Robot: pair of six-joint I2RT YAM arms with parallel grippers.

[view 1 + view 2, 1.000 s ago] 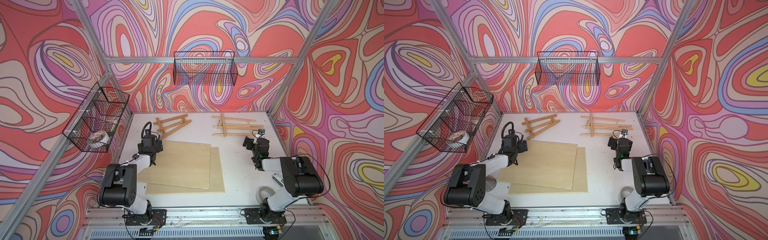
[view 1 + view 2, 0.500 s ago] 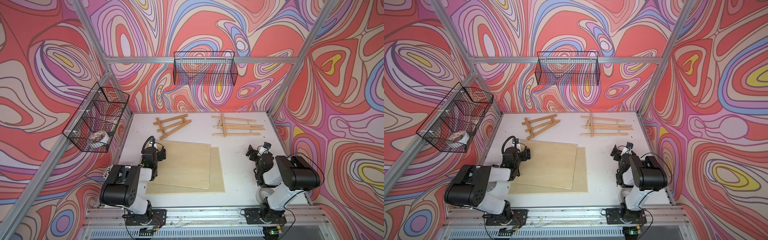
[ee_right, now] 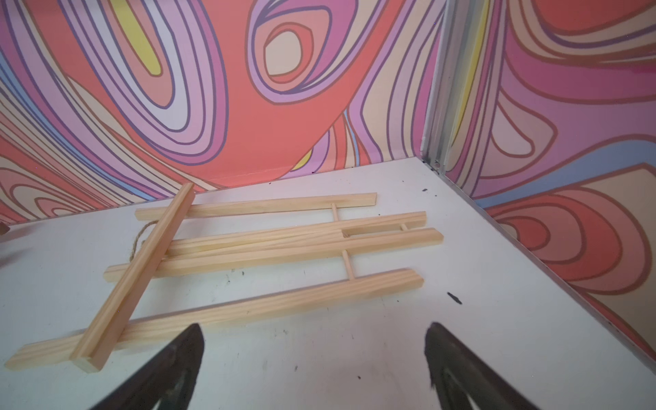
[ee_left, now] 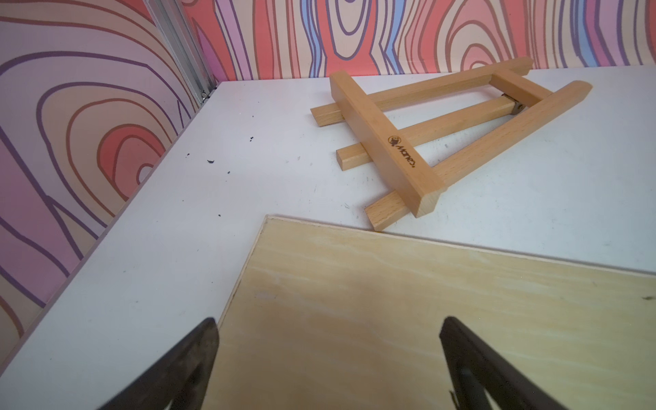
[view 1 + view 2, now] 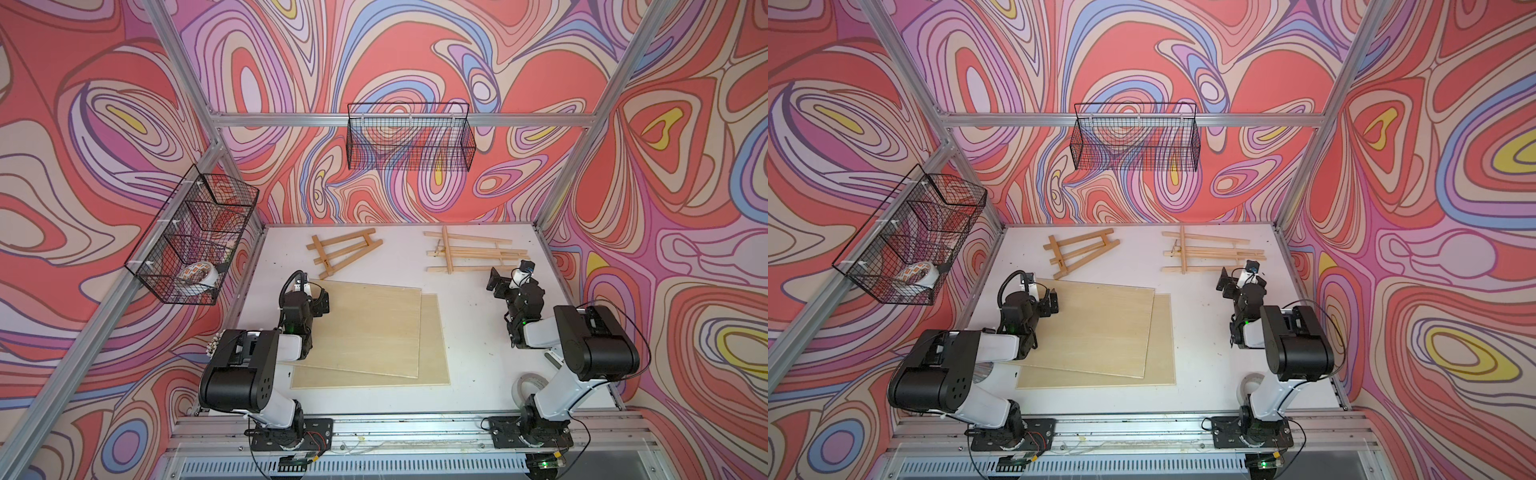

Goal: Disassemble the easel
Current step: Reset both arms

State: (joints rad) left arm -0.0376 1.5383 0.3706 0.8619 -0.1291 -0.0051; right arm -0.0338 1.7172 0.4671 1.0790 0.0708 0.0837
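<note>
Most of the job looks done, I judge: on the white table (image 5: pixel 469 340) two plywood boards (image 5: pixel 374 328) lie stacked flat in the middle, off the easels. Behind them, near the back wall, the darker easel (image 5: pixel 343 253) and the pale thin easel (image 5: pixel 469 253) lie flat, well apart, each w/ its crossbar on. Left gripper (image 4: pixel 330 324) hangs over a corner of the boards, right gripper (image 3: pixel 314 330) just in front of the pale one; both w/ fingers wide apart, nothing held. Left to do: perhaps only pulling bars off.
</note>
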